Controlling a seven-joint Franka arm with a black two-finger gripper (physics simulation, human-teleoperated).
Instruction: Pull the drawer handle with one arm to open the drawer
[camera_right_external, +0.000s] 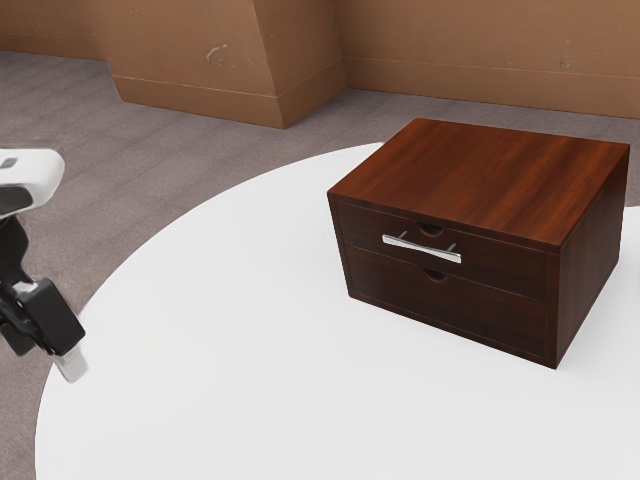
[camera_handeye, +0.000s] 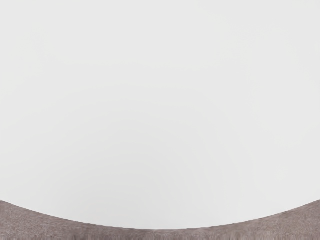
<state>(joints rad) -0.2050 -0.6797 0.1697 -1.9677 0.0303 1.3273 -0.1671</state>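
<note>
Exterior view: boxy wood-grain cabinet (camera_right_external: 480, 170), slim metal handle (camera_right_external: 421, 249), smooth round table (camera_right_external: 230, 360).

One cabinet (camera_right_external: 490, 170), two drawers (camera_right_external: 500, 262), one handle (camera_right_external: 421, 248), one round table (camera_right_external: 250, 380).

simulated indoor room, grey carpet floor (camera_right_external: 150, 150) around round white worktop (camera_right_external: 250, 380), plain brown wall panels (camera_right_external: 450, 40) behind worktop

the round white table (camera_right_external: 220, 380) on grey carpet (camera_right_external: 120, 170) carries one dark wooden two-drawer cabinet (camera_right_external: 490, 175).
</note>
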